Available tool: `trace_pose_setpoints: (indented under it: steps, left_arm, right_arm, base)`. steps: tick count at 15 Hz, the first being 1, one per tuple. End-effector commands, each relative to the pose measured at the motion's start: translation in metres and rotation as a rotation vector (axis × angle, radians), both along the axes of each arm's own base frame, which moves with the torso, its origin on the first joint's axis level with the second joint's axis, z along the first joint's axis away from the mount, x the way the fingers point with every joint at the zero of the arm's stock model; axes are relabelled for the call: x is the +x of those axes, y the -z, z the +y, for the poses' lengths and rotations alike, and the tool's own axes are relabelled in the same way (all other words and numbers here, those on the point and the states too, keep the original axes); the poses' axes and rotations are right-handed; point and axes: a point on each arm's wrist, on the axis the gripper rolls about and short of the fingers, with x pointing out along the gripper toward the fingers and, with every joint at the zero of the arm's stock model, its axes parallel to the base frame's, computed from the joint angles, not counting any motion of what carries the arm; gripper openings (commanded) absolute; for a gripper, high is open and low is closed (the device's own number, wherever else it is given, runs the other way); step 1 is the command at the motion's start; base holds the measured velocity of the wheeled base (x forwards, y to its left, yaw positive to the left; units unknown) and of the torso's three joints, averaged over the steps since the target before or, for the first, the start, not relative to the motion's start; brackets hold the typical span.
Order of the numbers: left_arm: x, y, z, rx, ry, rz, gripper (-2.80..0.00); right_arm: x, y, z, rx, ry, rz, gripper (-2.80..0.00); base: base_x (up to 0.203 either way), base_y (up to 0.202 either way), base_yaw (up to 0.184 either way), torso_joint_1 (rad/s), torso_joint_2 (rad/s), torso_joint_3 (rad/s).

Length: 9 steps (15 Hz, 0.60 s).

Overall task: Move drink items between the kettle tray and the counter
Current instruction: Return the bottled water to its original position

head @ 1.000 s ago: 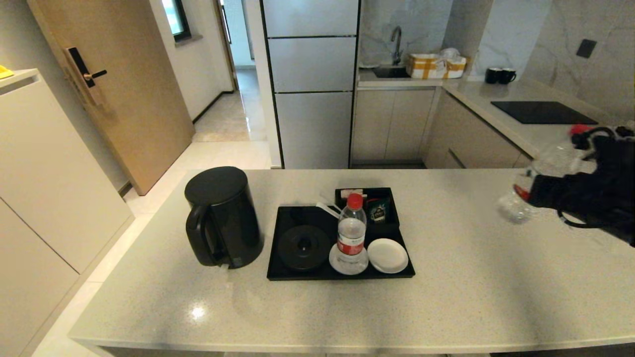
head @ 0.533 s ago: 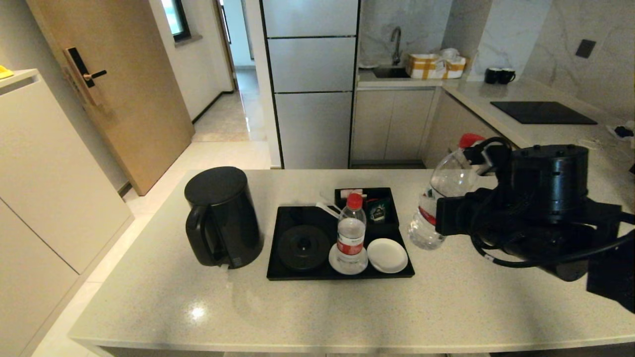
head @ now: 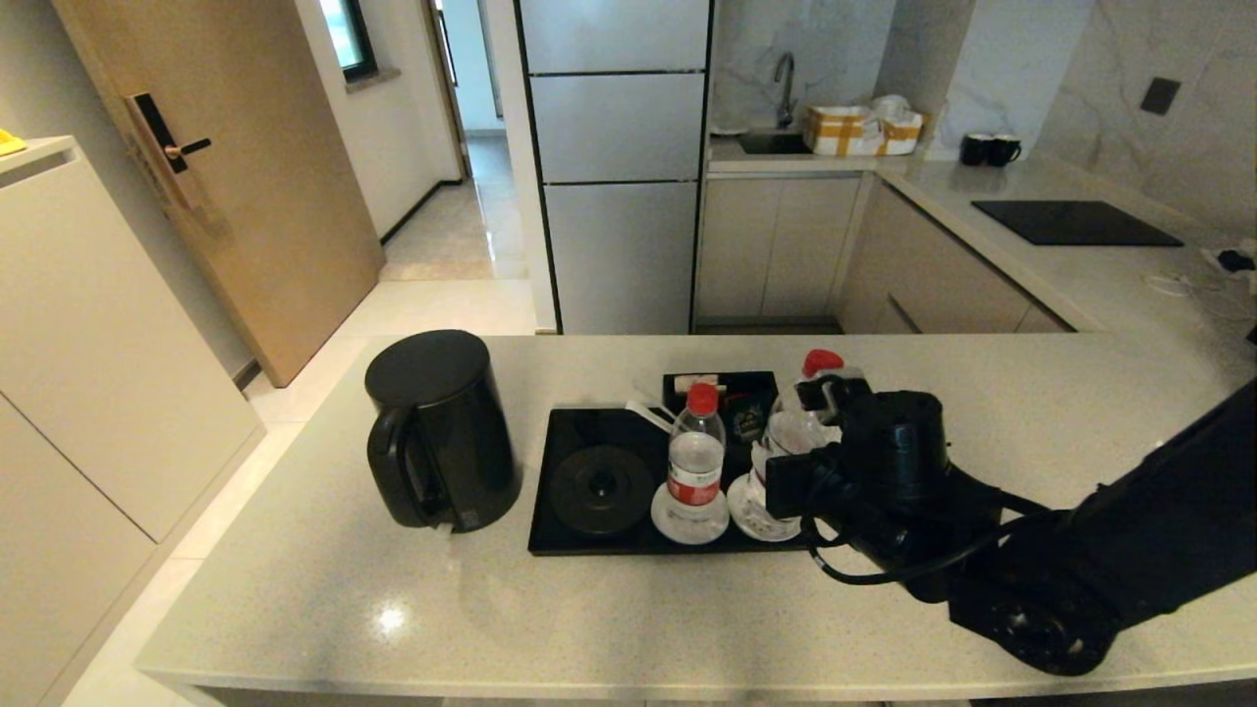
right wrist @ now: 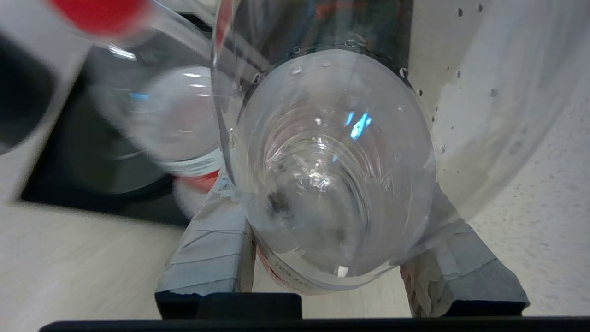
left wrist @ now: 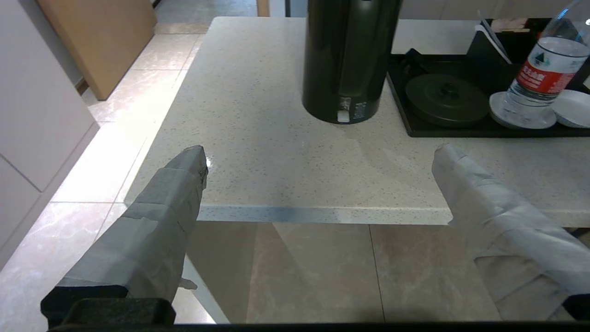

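While the left tool (left wrist: 318, 184) hangs open off the desk (head: 943, 599), the right tool (head: 786, 481) grips a water bottle (head: 791, 437) above the kettle tray (head: 570, 540).

Held bottle (head: 786, 437) now over tray (head: 589, 540)

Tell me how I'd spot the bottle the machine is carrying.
Find the black kettle on the pale counter, then the black tray beside it. Two red-capped water bottles are there: one stands free on a white saucer, the carried bottle leans, clamped in the right arm's jaws.
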Motion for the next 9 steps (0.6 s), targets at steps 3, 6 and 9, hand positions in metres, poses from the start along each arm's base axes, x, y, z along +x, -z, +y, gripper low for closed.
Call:
trace_pose_setpoints:
  steps: [3,6,9]
  left_arm:
    - [0.000,0.000,0.000,-0.001,0.000,-0.001,0.00]
    - [0.000,0.000,0.000,-0.001,0.001,-0.001,0.00]
    - [0.000,0.000,0.000,-0.001,0.000,-0.001,0.00]
  right_arm:
    - [0.017,0.046,0.010,-0.038,0.021,0.037,-2.80]
    - [0.024,0.055,0.004,-0.048,0.047,0.051,-2.80]
    - [0.034,0.051,-0.003,-0.037,0.074,0.038,-2.80]
  base:
    - [0.000,0.000,0.000,0.000,0.00,0.000]
    - [0.000,0.000,0.000,0.000,0.00,0.000]
    - [0.000,0.000,0.000,0.000,0.00,0.000]
